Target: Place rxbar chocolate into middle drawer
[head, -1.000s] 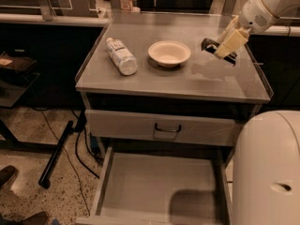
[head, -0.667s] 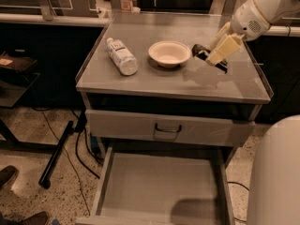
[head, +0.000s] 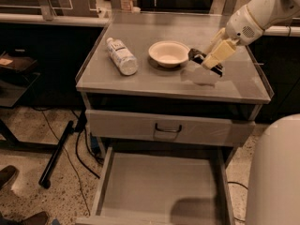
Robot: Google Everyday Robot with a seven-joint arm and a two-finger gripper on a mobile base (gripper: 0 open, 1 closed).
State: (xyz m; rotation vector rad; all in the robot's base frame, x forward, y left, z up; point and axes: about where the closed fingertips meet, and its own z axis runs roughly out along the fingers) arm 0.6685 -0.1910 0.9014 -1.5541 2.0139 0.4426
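My gripper point(head: 209, 61) hangs over the right part of the counter, just right of the white bowl point(head: 168, 53). Its tan fingers point(head: 218, 53) are shut on the rxbar chocolate point(head: 197, 56), a black-wrapped bar held a little above the countertop, with its shadow on the surface below. The middle drawer point(head: 159, 184) is pulled open at the bottom of the cabinet. It is grey with a bare flat floor and sits well below and in front of the gripper.
A clear plastic bottle point(head: 122, 56) lies on its side on the left of the countertop point(head: 140, 78). A shut drawer front with a dark loop handle point(head: 168, 128) sits above the open drawer. The robot's white body point(head: 276, 172) fills the lower right. Cables and a black bar lie on the floor at left.
The gripper has moved left and slightly forward over the counter with the bar still in it. The bowl, bottle and drawer have not moved.
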